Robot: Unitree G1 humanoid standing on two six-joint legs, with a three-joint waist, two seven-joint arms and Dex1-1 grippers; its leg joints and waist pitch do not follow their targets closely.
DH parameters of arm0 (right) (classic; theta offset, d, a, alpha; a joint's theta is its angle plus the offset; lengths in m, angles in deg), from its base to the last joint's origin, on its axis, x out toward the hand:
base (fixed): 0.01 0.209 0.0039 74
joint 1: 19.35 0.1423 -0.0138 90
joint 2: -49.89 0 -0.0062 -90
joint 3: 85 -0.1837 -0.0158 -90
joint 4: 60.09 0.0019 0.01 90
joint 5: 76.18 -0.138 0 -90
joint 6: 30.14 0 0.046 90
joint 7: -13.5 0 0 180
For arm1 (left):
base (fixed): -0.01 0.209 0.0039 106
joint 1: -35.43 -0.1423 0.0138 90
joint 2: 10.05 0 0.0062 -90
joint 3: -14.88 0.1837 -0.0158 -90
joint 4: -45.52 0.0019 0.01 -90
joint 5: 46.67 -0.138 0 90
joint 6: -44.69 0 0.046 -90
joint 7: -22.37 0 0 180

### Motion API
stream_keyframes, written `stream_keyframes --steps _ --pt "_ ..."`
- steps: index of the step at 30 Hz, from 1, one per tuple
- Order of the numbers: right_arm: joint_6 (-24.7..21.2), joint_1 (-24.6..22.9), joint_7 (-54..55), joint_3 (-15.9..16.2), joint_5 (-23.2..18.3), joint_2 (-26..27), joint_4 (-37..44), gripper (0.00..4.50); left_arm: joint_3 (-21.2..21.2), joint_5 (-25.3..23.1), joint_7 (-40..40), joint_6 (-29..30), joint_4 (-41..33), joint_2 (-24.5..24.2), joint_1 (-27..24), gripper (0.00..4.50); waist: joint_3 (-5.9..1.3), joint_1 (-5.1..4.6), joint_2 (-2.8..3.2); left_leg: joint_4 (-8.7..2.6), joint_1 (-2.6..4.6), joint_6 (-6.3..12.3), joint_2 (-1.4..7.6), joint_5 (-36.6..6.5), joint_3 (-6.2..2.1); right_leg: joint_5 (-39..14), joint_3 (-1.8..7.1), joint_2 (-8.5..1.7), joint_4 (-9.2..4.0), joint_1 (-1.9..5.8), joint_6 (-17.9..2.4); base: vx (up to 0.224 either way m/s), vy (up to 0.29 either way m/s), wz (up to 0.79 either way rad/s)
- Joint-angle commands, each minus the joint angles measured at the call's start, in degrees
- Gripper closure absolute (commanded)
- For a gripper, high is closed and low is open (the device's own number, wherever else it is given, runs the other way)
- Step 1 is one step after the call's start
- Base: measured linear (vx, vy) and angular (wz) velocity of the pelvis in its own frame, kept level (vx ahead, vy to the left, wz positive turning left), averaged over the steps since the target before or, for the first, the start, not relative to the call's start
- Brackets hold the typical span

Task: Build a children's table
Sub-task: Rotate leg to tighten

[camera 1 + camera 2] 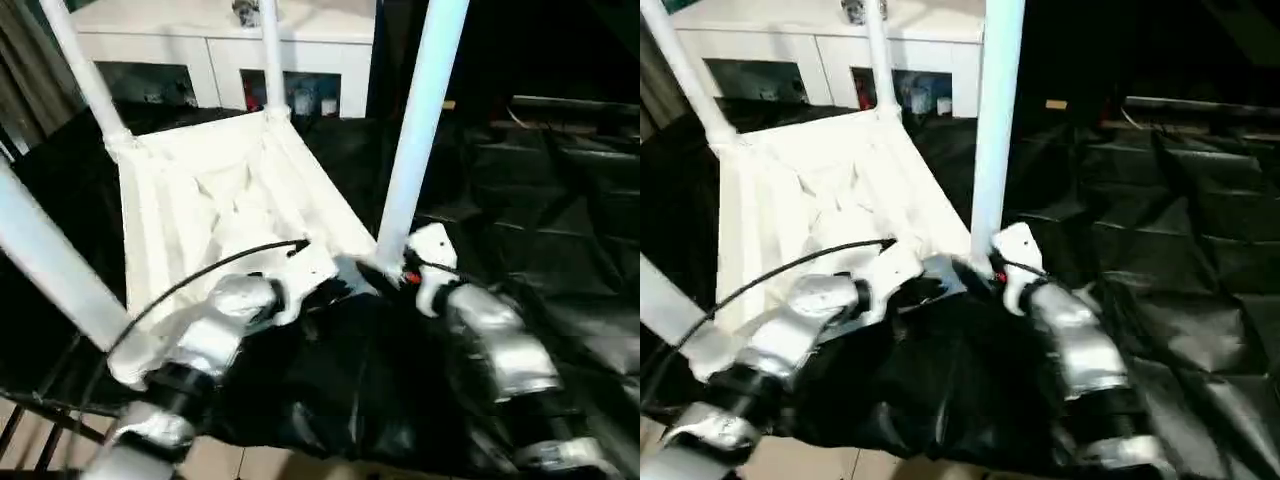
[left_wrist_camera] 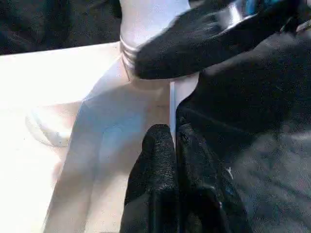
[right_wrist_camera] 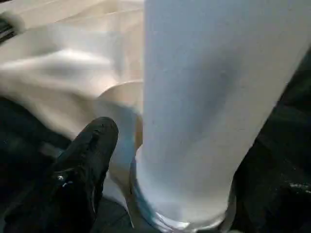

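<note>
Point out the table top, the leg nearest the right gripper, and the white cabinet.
table top [image 1: 200, 190], left eye view, ribbed underside.
leg nearest the right gripper [image 1: 420, 120], left eye view, middle of its shaft.
white cabinet [image 1: 200, 45], left eye view, front panel.

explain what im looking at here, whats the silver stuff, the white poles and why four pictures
This is a two-armed humanoid robot putting together a children's table. The two wide pictures come from a camera on its head, looking down over its silver forearms. The other two come from cameras on its wrists, looking along the black fingers.

The white tabletop lies upside down on a black-draped table. The poles are its legs, standing up from the corner sockets. A white cabinet stands behind.

The left gripper is shut, pinching the tabletop's thin edge near the corner. The right gripper sits at the base of the nearest leg, one finger beside it; whether it grips is unclear.
</note>
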Motion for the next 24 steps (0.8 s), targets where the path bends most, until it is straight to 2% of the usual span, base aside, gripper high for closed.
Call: stream_keyframes --steps 1,2,3,6,7,8,9,10,13,14,15,18,19,24 --pt "0.07 -0.83 -8.55 4.36 -1.54 -1.40 1.10 0.76 0.91 2.61 4.68 -2.63 -1.97 -0.67 -0.70 4.50 -2.81 0.44 -0.53 -3.14 -0.54 5.45 1.50 -10.14 -0.09 -11.71 2.05 -3.81 -3.68 3.20 -12.77 0.000 0.000 0.00" --pt "0.23 -1.05 -12.32 5.06 -2.14 -3.11 1.58 0.76 0.56 3.22 6.04 -2.74 -2.22 -1.68 -0.93 4.50 -2.82 0.45 -0.94 -3.14 -0.51 5.65 1.61 -9.96 -0.06 -11.46 2.02 -3.73 -3.65 3.24 -12.89 0.000 0.000 0.00" --pt "0.44 -1.13 -14.14 5.34 -2.39 -3.86 1.71 0.76 0.42 3.61 6.81 -2.94 -2.39 -2.10 -1.08 4.50 -2.71 0.70 -0.88 -3.16 -0.50 6.15 1.71 -9.84 -0.03 -11.87 2.07 -3.84 -3.54 3.10 -13.11 0.000 0.000 0.00" --pt "1.18 -1.22 -18.48 6.10 -2.89 -5.47 1.83 0.76 0.25 4.69 8.73 -2.91 -3.18 -3.26 -1.56 4.50 -2.65 0.94 -1.01 -3.27 -0.37 5.67 1.84 -9.60 -0.04 -12.55 2.05 -3.84 -3.53 3.02 -13.14 0.000 0.000 0.00" --pt "1.36 -1.23 -20.72 6.72 -3.35 -6.29 1.93 0.76 0.21 5.58 10.20 -2.59 -3.91 -4.01 -1.99 4.50 -2.72 1.06 -1.63 -3.21 -0.32 5.70 1.89 -9.75 0.06 -12.98 2.07 -3.91 -3.53 3.06 -13.05 0.000 0.000 0.00" --pt "1.36 -1.23 -20.72 6.72 -3.35 -6.29 1.93 0.76 0.21 5.58 10.20 -2.59 -3.91 -4.01 -1.99 4.50 -2.62 1.33 -1.26 -3.30 -0.31 5.72 1.91 -9.79 0.02 -13.87 2.10 -4.00 -3.46 3.00 -12.89 0.000 0.000 0.00" --pt "1.15 -1.19 -23.45 7.48 -4.09 -7.15 2.12 0.76 0.29 6.40 12.08 -2.53 -4.55 -5.08 -2.39 4.50 -2.65 1.32 -1.60 -3.24 -0.25 5.82 1.90 -9.93 0.15 -14.25 2.12 -3.94 -3.61 2.92 -12.76 0.000 0.000 0.00" --pt "0.82 -0.99 -26.58 8.46 -4.85 -8.01 2.21 0.92 0.32 7.36 14.57 -2.44 -5.00 -6.43 -2.70 4.50 -2.66 1.58 -1.67 -3.25 -0.25 5.84 1.93 -9.73 0.08 -14.64 2.10 -4.01 -3.40 2.98 -12.66 0.000 0.000 0.00" --pt "0.35 -0.68 -28.70 9.20 -5.34 -8.56 2.16 1.12 0.45 7.36 15.84 -3.11 -4.52 -7.47 -2.47 4.50 -2.65 1.77 -1.56 -3.24 -0.17 5.68 2.02 -9.15 0.19 -13.82 2.08 -3.87 -3.33 2.86 -12.67 0.000 0.000 0.00" --pt "0.18 -0.52 -29.16 9.51 -5.23 -8.70 2.05 1.12 0.48 7.24 16.28 -3.35 -4.05 -7.86 -2.21 4.50 -2.70 1.76 -1.97 -3.23 -0.22 5.72 2.01 -8.75 0.21 -13.38 2.07 -3.83 -3.26 2.92 -12.70 0.000 0.000 0.00" --pt "0.10 -0.30 -29.89 9.83 -4.94 -8.77 1.82 1.33 0.42 6.90 16.79 -3.80 -3.32 -8.34 -1.79 4.50 -2.76 1.87 -1.73 -3.20 -0.22 5.67 2.02 -8.16 0.14 -12.61 2.08 -3.91 -3.09 2.93 -12.86 0.000 0.000 0.00" --pt "0.26 0.04 -30.68 10.28 -4.50 -8.46 1.27 1.53 0.35 6.14 17.40 -5.02 -1.52 -9.20 -0.47 4.50 -2.81 1.96 -1.82 -3.13 -0.16 5.33 1.93 -8.08 0.20 -12.41 2.08 -3.91 -3.09 2.94 -12.81 0.000 0.000 0.00" --pt "0.27 0.13 -30.68 10.46 -4.66 -8.43 1.19 1.75 0.40 6.29 17.43 -5.23 -1.30 -9.37 -0.17 4.50 -2.83 2.03 -1.79 -3.14 -0.11 5.18 1.97 -7.90 0.21 -12.12 2.11 -3.96 -3.02 2.94 -12.93 0.000 0.000 0.00" --pt "-0.28 -0.91 -30.19 10.48 -5.17 -8.34 1.87 1.96 0.61 6.34 16.55 -5.05 -0.92 -8.88 0.03 4.50 -2.99 2.17 -1.83 -3.00 -0.16 5.08 1.91 -7.17 0.25 -11.00 2.11 -3.95 -2.86 3.09 -13.16 0.000 0.000 0.00"
